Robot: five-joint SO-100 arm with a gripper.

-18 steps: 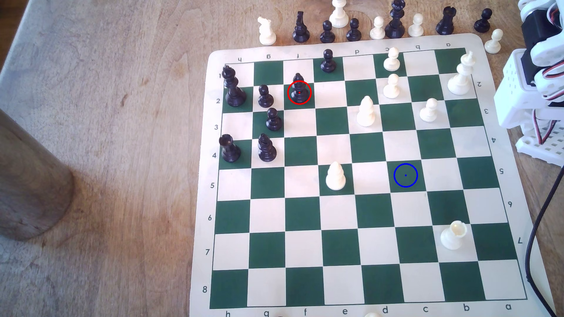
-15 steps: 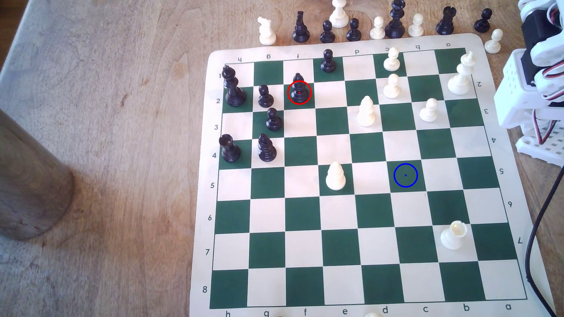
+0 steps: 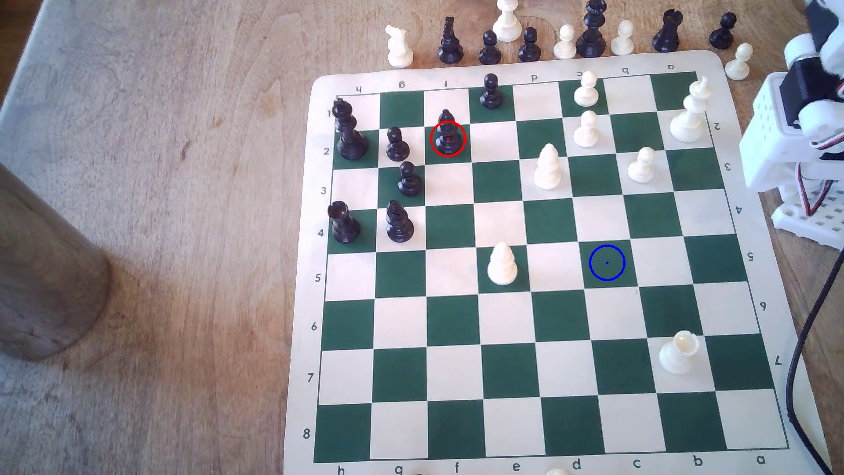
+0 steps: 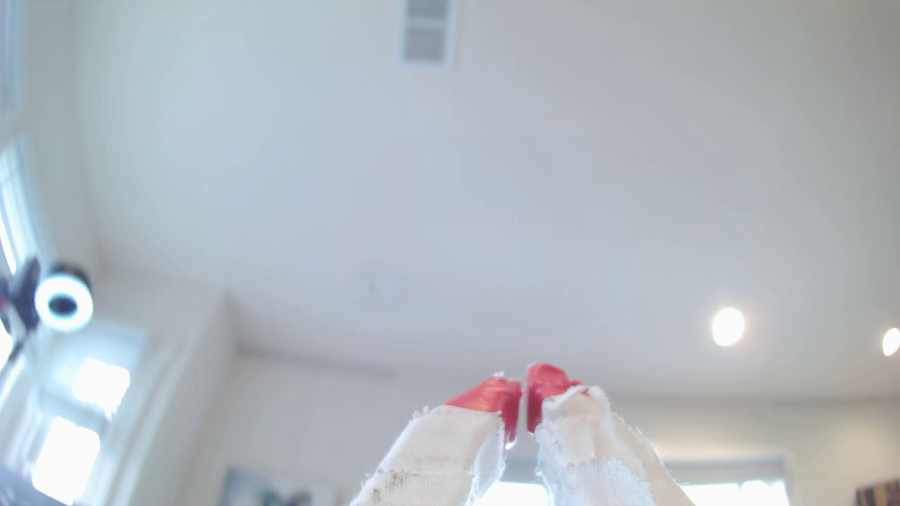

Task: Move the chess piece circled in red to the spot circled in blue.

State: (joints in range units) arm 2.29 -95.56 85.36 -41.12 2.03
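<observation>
Still on its green square: the black bishop untouched

Right now your black bishop [image 3: 447, 134], glossy with a pointed mitre, a ringed collar and a flared round base, stands upright inside the red ring on a dark green square in the row marked 2. Just beside it, toward the exterior view's left, sits a shorter round-headed black pawn [image 3: 397, 144], and past that the tall black king [image 3: 348, 130] near the board's edge. A second black pawn [image 3: 409, 179], a black rook [image 3: 343, 222] and another black piece [image 3: 399, 222] cluster below them.

Your blue-ringed square [image 3: 607, 262] is dark green with a tiny centre dot, bare, well apart from the bishop across the board. A white bishop [image 3: 502, 265] stands two squares to its left in the exterior view.

You'll see the board mat [image 3: 301, 255] is a flat, cream-bordered sheet with printed letters and numbers, lying on a worn, grainy wooden surface [image 3: 182, 228]. Captured pieces line the surface beyond the mat's far edge.

Your arm's white perforated base [image 3: 776, 132] sits at the exterior view's right edge. From the wrist view, the tool [image 4: 523, 404] points up at a pale ceiling, its red tips wrapped below in frayed white cloth, pressed almost together with nothing between them.
</observation>
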